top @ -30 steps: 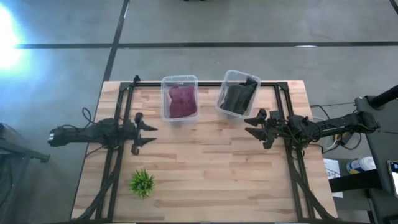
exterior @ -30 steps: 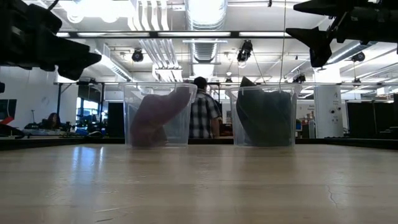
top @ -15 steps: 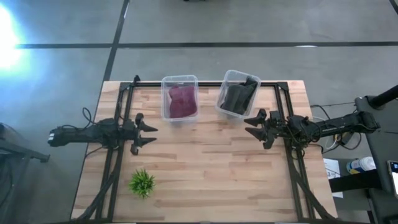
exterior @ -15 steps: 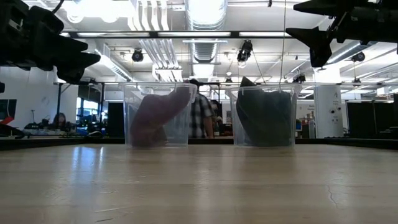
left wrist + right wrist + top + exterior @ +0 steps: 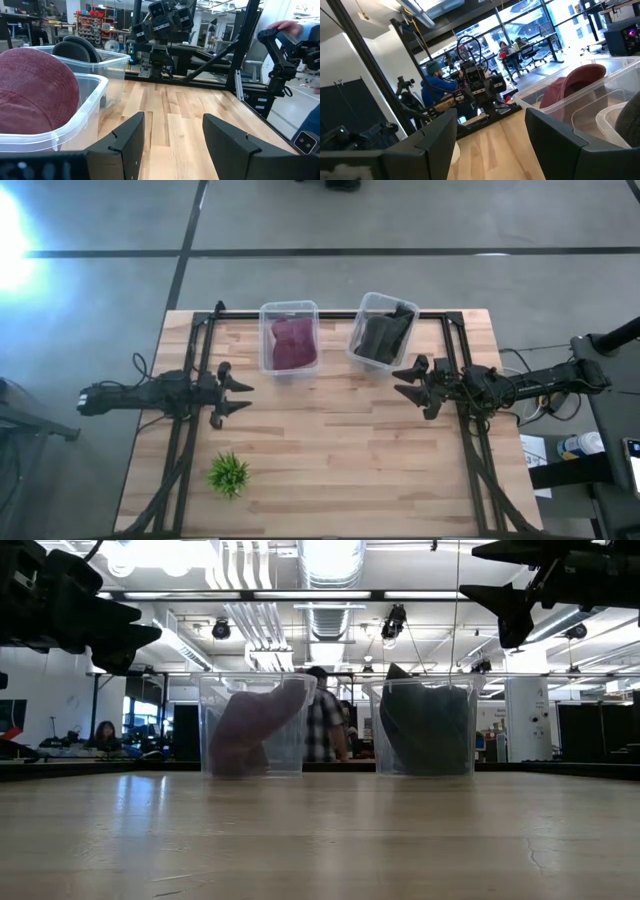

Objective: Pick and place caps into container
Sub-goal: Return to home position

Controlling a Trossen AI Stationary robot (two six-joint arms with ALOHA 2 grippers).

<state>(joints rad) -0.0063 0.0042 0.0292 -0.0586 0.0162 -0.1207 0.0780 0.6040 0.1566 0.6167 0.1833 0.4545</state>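
Observation:
The maroon-purple cap lies inside the left clear container; it also shows in the low view and left wrist view. Dark grey-olive caps fill the right clear container, one edge sticking up above its rim. My left gripper hovers open above the table, left and near of the maroon container. My right gripper hovers open just near of the dark container. Neither touches anything.
A small green plant stands near the table's near-left corner. A black frame runs along both sides and the far edge of the wooden table. People show in the room behind; bare wood lies between the arms.

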